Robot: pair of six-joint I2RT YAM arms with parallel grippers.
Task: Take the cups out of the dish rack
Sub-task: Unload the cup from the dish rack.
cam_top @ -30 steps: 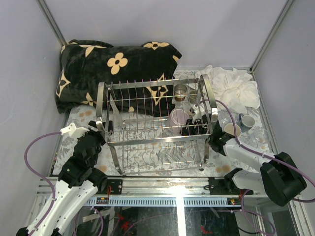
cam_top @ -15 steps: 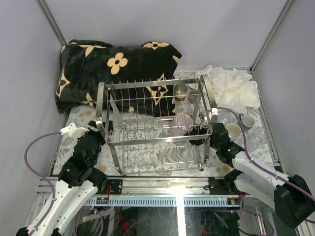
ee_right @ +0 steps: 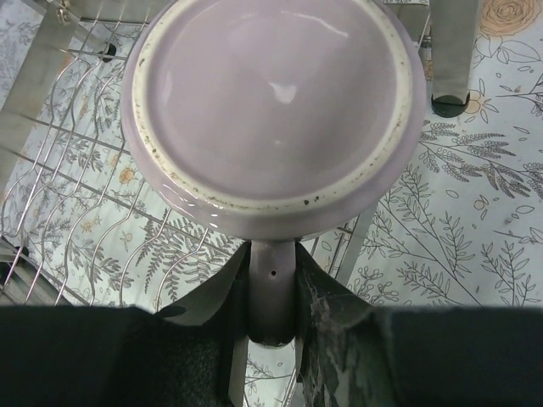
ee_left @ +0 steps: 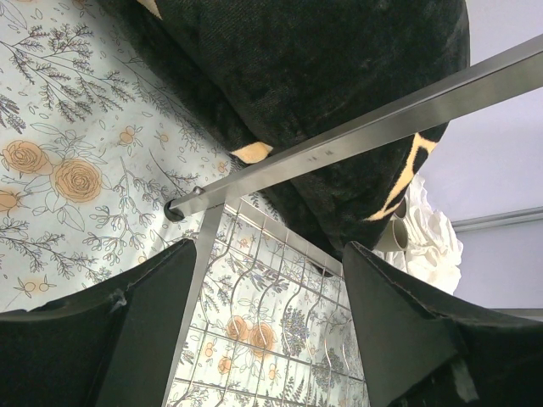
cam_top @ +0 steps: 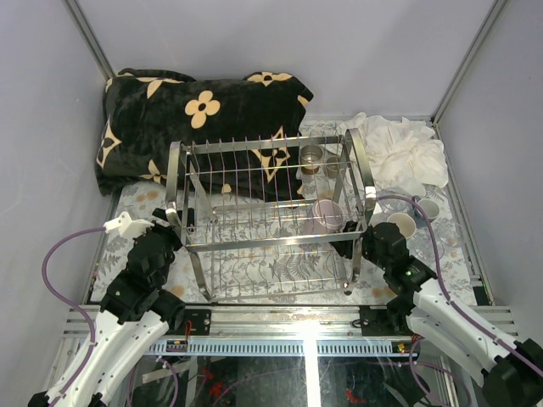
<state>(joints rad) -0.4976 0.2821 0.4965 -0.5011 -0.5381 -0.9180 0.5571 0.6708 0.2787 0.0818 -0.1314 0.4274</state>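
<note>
Left end effector (ee_left: 265, 335): spread open, empty, at the left leg of the dish rack (cam_top: 263, 243).
Right end effector (ee_right: 271, 292): clamped on the handle of the pink-mauve mug (ee_right: 271, 110), over the rack's right end.
Done: cream cup (cam_top: 400, 224) and blue mug (cam_top: 427, 209) stand on the tabletop (cam_top: 140, 199), right of the rack.
Left: we judge the gripped mug and two far cups (cam_top: 312, 158).

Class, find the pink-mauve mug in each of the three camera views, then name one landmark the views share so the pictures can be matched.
Top external: the pink-mauve mug is at the right end of the dish rack.
Left wrist: not in view.
Right wrist: its base fills the upper centre, with its handle held by the right gripper.
Shared landmark: the dish rack's chrome bars and wires, also seen by the left wrist and the right wrist.
</note>
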